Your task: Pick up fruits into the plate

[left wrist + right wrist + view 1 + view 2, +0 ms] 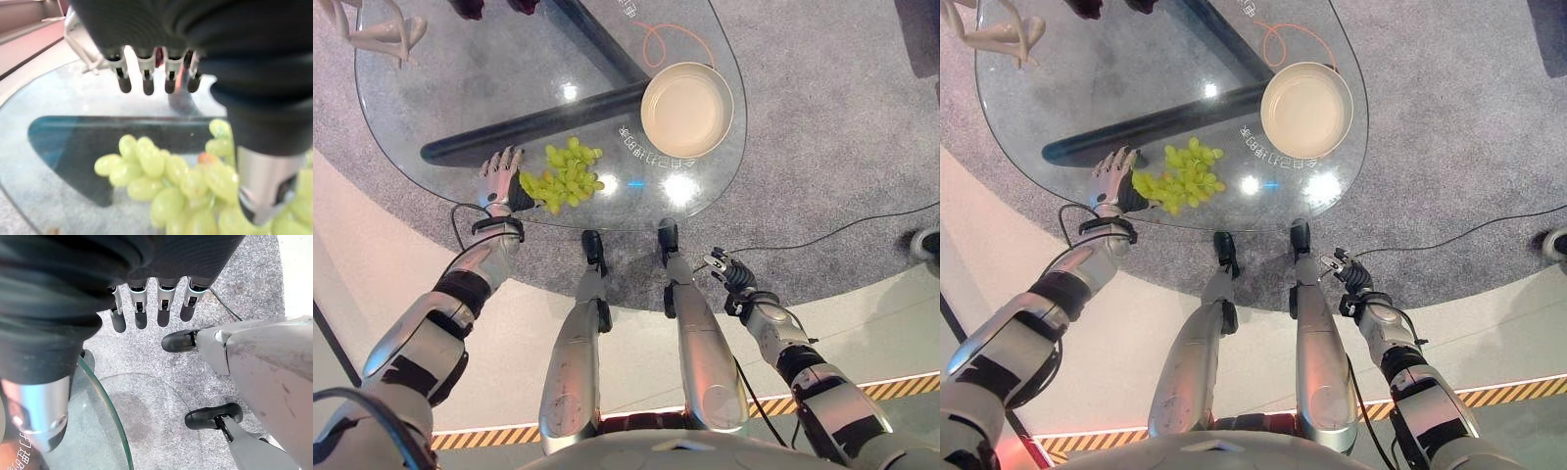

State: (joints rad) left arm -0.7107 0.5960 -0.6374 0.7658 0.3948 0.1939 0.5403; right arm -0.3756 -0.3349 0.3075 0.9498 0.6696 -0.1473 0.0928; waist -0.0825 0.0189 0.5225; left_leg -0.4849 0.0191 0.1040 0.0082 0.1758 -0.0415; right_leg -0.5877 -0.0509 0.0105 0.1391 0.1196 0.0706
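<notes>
A bunch of green grapes (564,176) lies on the glass table (460,88) near its front edge. My left hand (499,176) hovers just left of the bunch, fingers straight, thumb towards the grapes (161,181). The cream plate (686,109) stands empty to the right of the grapes, a hand's width away. My right hand (729,271) hangs below the table's front edge over the carpet, its fingers (142,313) straight and holding nothing.
A pale stand (382,29) sits at the table's far left corner. A dark beam (529,122) runs under the glass behind the grapes. Grey carpet (822,147) surrounds the table; a striped line (901,387) marks the floor on the right.
</notes>
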